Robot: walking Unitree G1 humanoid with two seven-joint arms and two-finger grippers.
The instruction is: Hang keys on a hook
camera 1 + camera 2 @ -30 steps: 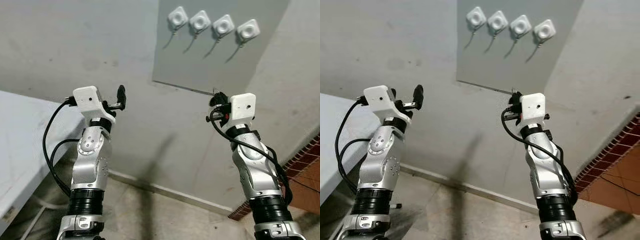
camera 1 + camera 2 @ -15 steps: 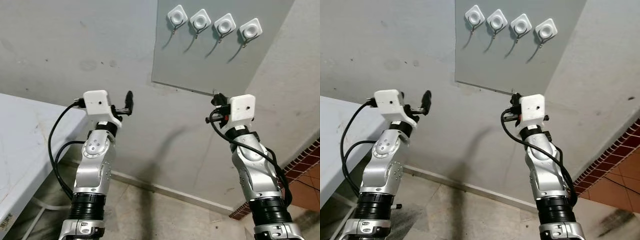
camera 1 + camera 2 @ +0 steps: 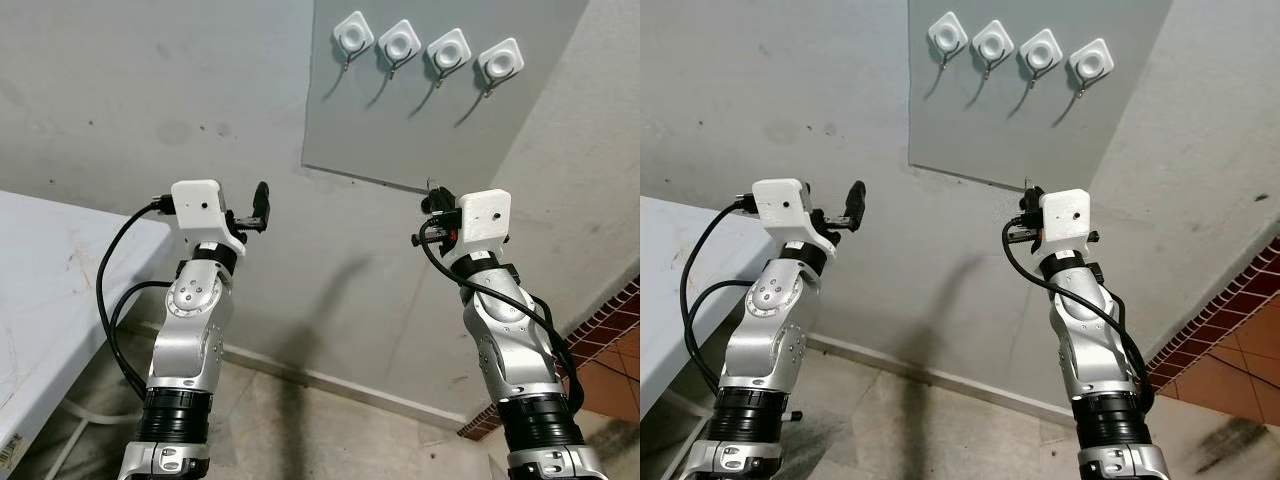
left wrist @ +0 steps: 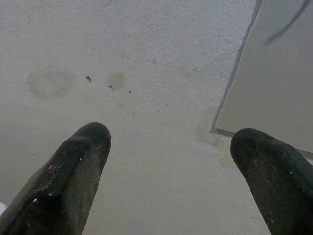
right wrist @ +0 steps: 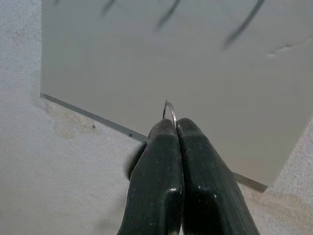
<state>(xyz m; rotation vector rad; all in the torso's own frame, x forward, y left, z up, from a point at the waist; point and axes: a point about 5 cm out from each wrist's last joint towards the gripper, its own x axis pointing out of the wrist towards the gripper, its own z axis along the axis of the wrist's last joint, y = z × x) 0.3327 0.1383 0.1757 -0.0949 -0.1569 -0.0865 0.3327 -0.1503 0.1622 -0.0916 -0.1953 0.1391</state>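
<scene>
A: Start at the right gripper (image 5: 177, 128). How do its fingers stand?

B: Pressed together, pinching a thin wire key ring (image 5: 169, 111). A small arc of the ring pokes out past the fingertips. I cannot make out any keys below it; the fingers hide whatever hangs there.

A: And what lies beyond those fingertips?

B: A flat grey panel (image 3: 420, 130) fixed to the wall (image 3: 150, 90). The gripper is raised and points at the panel's lower edge, just short of it; I cannot tell whether the ring touches the surface.

A: The hooks?

B: Four white hooks (image 3: 428, 46) sit in a row near the panel's top, well above the right gripper. Each has a square white base with a small metal hook below it, and each casts a slanted shadow on the panel. All four are bare.

A: Now the left gripper (image 4: 171, 147).

B: Its two black fingers are spread wide with nothing between them. It is also raised, aimed at the plain wall just beside the panel's lower corner, and well apart from the right gripper.

A: Anything further out from it?

B: A white table (image 3: 40, 290) on its outer side, lower down, and a tiled floor (image 3: 300, 430) beneath both arms.
</scene>
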